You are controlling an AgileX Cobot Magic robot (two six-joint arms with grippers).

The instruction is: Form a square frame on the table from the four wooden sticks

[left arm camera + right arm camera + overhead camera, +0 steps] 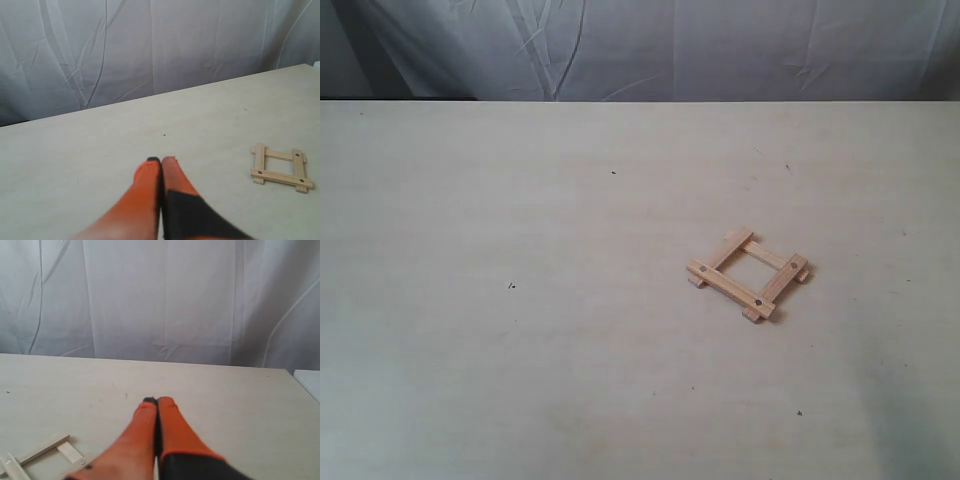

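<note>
The four wooden sticks lie as a small square frame right of the table's middle, two strips with dark holes crossing over two plain ones. The same square frame shows in the left wrist view, well off to the side of my left gripper. That gripper is shut and holds nothing. In the right wrist view only part of the square frame appears, partly hidden behind my right gripper, whose orange fingers are pressed together and hold nothing. Neither gripper appears in the exterior view.
The pale cream table spreads wide around the frame, with a few tiny dark specks. A wrinkled white cloth backdrop hangs behind its far edge. A white object's corner shows at the table's side.
</note>
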